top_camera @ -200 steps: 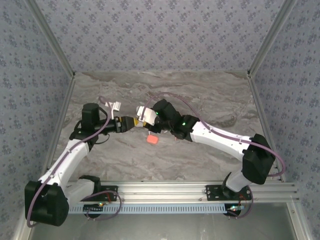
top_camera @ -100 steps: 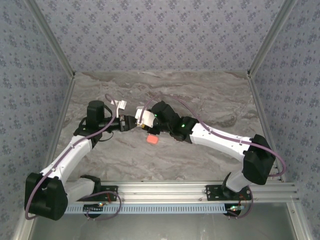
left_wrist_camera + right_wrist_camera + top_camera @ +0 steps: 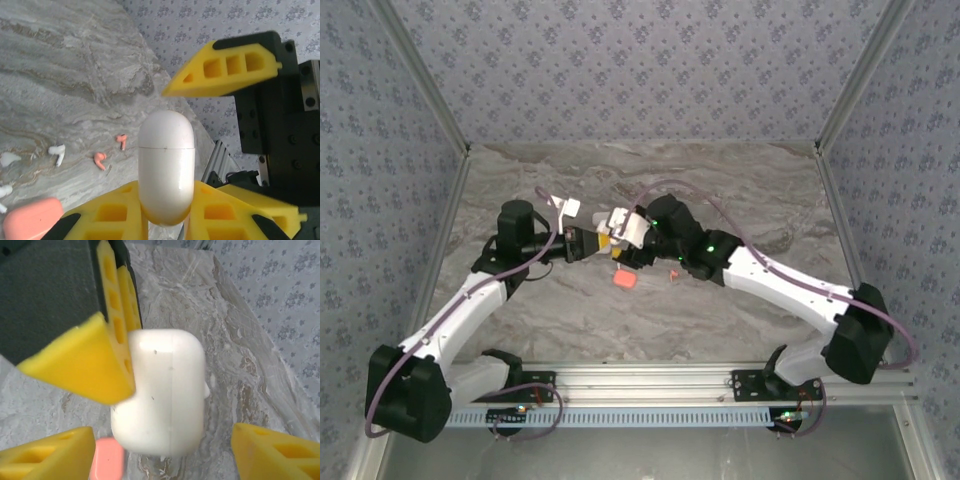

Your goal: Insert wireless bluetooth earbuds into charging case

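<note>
Above the grey marble tabletop point(image 3: 50, 75), the left gripper point(image 3: 167, 200) is pinching the white rounded plastic charging case point(image 3: 166, 145) by its base, likely steadying it for opening. The right gripper point(image 3: 164, 435) is hanging open around it, and tiny stemmed coral earbuds point(image 3: 100, 161) are lying loose below.

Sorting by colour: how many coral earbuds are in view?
2: one coral earbud on the table past the coral case, the other just beyond it; more may be hidden.

Held case point(image 3: 166, 165) sits btwn left gripper point(image 3: 167, 202) fingers, mid-table, raised above the table point(image 3: 740, 200). Right gripper point(image 3: 162, 452) jaws stand either side of it, apart. 2nd case point(image 3: 625, 281) lies on table just in front, nearer the bases, w/ loose earbuds point(image 3: 100, 160) to its right
</note>
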Controlling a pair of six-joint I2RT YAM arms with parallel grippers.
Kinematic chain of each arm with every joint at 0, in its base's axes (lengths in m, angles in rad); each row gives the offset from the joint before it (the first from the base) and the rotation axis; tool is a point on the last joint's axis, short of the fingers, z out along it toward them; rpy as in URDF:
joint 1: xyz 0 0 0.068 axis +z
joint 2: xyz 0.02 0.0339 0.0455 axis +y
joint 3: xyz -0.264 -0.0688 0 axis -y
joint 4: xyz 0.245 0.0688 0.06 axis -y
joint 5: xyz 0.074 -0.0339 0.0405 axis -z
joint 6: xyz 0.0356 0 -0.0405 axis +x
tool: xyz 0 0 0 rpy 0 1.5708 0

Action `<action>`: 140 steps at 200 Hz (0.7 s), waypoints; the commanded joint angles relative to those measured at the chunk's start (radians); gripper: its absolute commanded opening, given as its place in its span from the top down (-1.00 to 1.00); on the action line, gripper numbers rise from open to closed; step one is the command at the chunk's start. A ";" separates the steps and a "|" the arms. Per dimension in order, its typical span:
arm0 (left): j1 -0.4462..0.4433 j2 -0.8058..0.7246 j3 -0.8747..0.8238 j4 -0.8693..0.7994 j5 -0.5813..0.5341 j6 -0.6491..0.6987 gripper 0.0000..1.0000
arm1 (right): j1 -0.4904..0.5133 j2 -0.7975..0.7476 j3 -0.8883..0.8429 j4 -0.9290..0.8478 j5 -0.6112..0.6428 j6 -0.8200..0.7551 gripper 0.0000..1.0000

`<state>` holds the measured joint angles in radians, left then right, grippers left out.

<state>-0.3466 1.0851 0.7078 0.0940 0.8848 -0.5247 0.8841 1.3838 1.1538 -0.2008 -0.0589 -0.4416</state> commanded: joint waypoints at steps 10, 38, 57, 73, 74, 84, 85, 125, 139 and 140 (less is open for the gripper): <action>-0.064 -0.058 -0.029 0.159 -0.102 0.047 0.83 | -0.109 -0.119 -0.060 0.024 -0.233 0.184 -0.67; -0.154 -0.118 -0.098 0.305 -0.234 0.115 0.85 | -0.260 -0.214 -0.168 0.203 -0.448 0.445 -0.78; -0.191 -0.147 -0.140 0.401 -0.290 0.145 0.85 | -0.301 -0.243 -0.214 0.303 -0.492 0.556 -0.81; -0.203 -0.160 -0.166 0.467 -0.311 0.150 0.85 | -0.303 -0.244 -0.220 0.322 -0.502 0.581 -0.81; -0.203 -0.159 -0.167 0.470 -0.311 0.151 0.86 | -0.303 -0.243 -0.220 0.323 -0.502 0.583 -0.81; -0.208 -0.162 -0.170 0.486 -0.310 0.156 0.87 | -0.303 -0.236 -0.217 0.329 -0.508 0.594 -0.81; -0.209 -0.162 -0.170 0.488 -0.309 0.156 0.87 | -0.302 -0.235 -0.217 0.330 -0.508 0.595 -0.81; -0.228 -0.166 -0.171 0.487 -0.313 0.175 0.90 | -0.289 -0.196 -0.200 0.352 -0.516 0.598 -0.81; -0.232 -0.166 -0.171 0.486 -0.313 0.175 0.90 | -0.278 -0.177 -0.185 0.344 -0.513 0.590 -0.81; -0.232 -0.166 -0.171 0.487 -0.313 0.175 0.90 | -0.277 -0.176 -0.185 0.343 -0.512 0.589 -0.81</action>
<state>-0.5674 0.9421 0.5373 0.5201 0.5850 -0.3775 0.5900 1.1767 0.9447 0.1173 -0.5453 0.1246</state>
